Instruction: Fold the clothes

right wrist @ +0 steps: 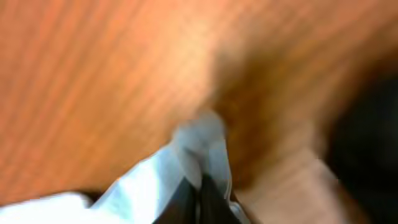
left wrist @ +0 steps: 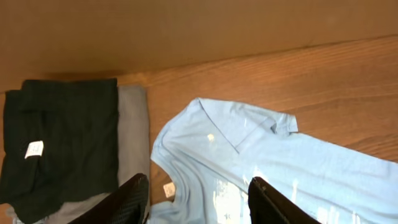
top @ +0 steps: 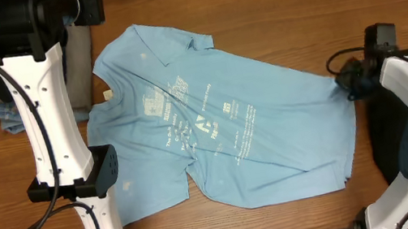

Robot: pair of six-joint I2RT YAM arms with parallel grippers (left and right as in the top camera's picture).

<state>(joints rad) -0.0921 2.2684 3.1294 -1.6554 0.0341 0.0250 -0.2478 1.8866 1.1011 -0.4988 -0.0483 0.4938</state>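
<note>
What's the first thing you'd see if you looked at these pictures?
The big blue T-shirt with white writing, spread nearly flat in the middle of the wooden table. The right gripper pinches its right edge, while the left gripper hangs open over the collar. Beside the collar lies a folded black garment on a grey one.

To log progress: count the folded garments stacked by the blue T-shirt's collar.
3: a black garment lying on a grey garment, with a blue one beneath, beside the T-shirt. Others may be hidden underneath.
</note>
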